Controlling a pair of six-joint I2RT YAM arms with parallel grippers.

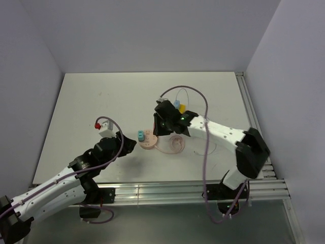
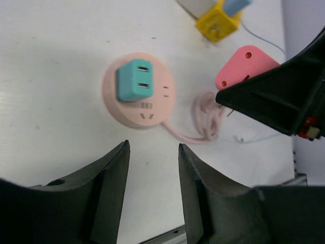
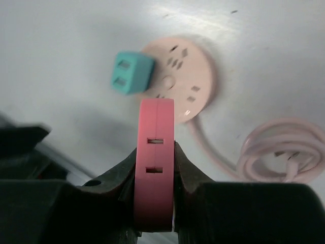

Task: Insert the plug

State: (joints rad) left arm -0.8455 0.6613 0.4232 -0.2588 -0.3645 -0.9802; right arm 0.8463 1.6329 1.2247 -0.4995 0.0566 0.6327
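A round pink socket hub (image 1: 150,141) lies on the white table with a teal plug (image 1: 140,135) seated in its left side. My right gripper (image 3: 156,152) is shut on a flat pink plug (image 3: 156,173), held edge-on just above and short of the hub (image 3: 195,76), right of the teal plug (image 3: 131,72). In the top view my right gripper (image 1: 161,125) hovers at the hub's right edge. My left gripper (image 2: 154,147) is open and empty, just left of the hub (image 2: 152,109); the pink plug (image 2: 244,68) shows to its right.
The hub's pink cable lies coiled (image 1: 175,145) to its right. A yellow plug (image 1: 181,108) and a blue one (image 1: 176,104) sit just behind my right gripper. A metal rail (image 1: 254,117) runs along the table's right edge.
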